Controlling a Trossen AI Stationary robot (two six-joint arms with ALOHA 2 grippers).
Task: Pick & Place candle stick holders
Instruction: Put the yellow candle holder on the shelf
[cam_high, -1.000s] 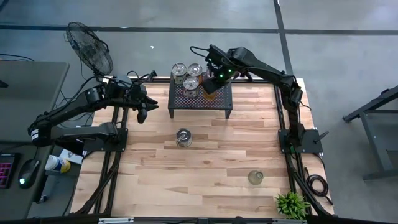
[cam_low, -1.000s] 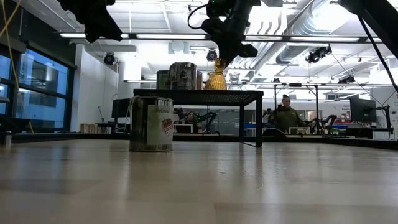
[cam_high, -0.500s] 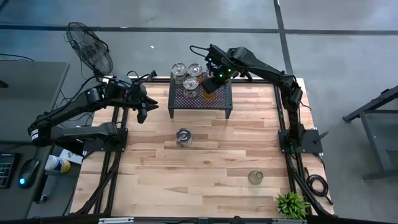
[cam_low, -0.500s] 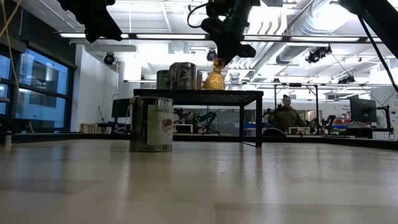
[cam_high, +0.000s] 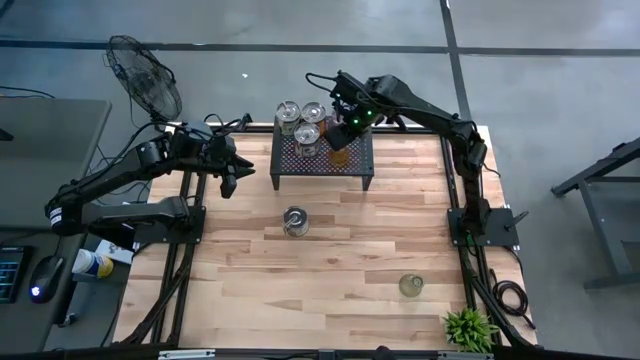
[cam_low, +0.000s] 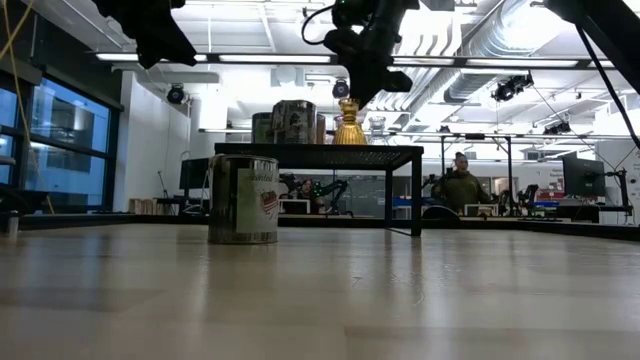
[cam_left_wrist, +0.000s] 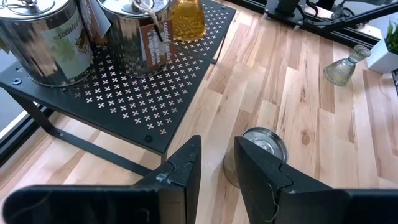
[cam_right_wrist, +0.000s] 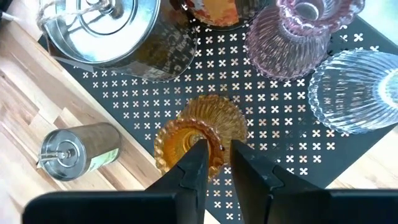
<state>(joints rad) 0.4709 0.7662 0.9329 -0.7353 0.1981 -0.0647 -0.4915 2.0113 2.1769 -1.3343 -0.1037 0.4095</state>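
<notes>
Fingers (cam_right_wrist: 198, 163) astride amber holder (cam_right_wrist: 200, 132)

a stand (cam_high: 322, 158) sits at the table's (cam_high: 330, 260) far edge with several holders (cam_high: 300, 120) clustered on top. one tin holder (cam_high: 295, 220) stands on the table before it, another holder (cam_high: 411, 285) nearer the right front corner, beside a plant (cam_high: 468, 328).

"scented" on silvery tin (cam_left_wrist: 43, 37)

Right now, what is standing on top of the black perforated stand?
On the black perforated stand: silvery tins, an amber holder below the right gripper, a pink holder, a clear holder. The tins hide anything behind.
</notes>
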